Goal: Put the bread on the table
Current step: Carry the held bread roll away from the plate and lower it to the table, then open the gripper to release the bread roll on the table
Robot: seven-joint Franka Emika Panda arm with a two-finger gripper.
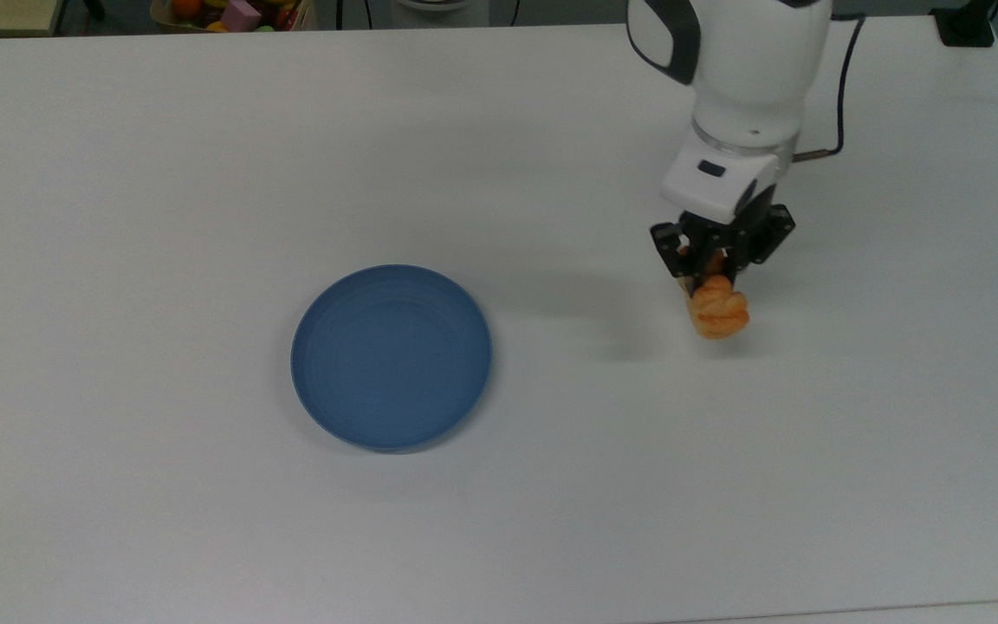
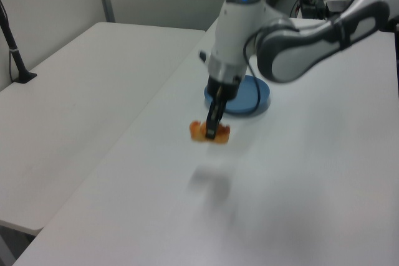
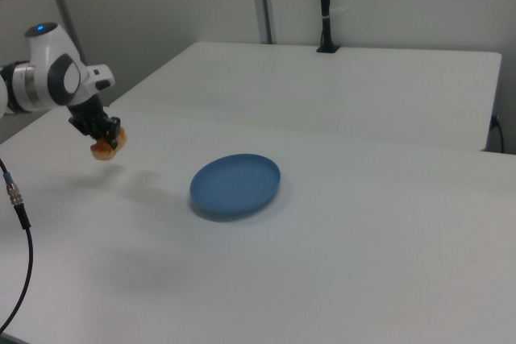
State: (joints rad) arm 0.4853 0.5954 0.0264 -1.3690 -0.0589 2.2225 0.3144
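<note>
The golden-orange bread [image 1: 718, 312] hangs in the air above the white table [image 1: 161, 173], well to the top view's right of the blue plate [image 1: 391, 356]. My gripper [image 1: 716, 276] is shut on the bread's upper end, pointing down. In the left view the bread [image 2: 199, 131] hangs under the gripper [image 2: 211, 133], nearer the camera than the plate [image 2: 249, 96]. In the right view the gripper [image 3: 103, 141] holds the bread [image 3: 104, 151] to the right view's left of the plate [image 3: 235, 184]. A shadow lies on the table below.
A black cable [image 1: 837, 95] runs from the arm's wrist. A box of colourful toys [image 1: 230, 13] sits beyond the table's far edge. A second white table [image 2: 75, 91] adjoins on the left view's left, with a black post [image 2: 15, 60] on it.
</note>
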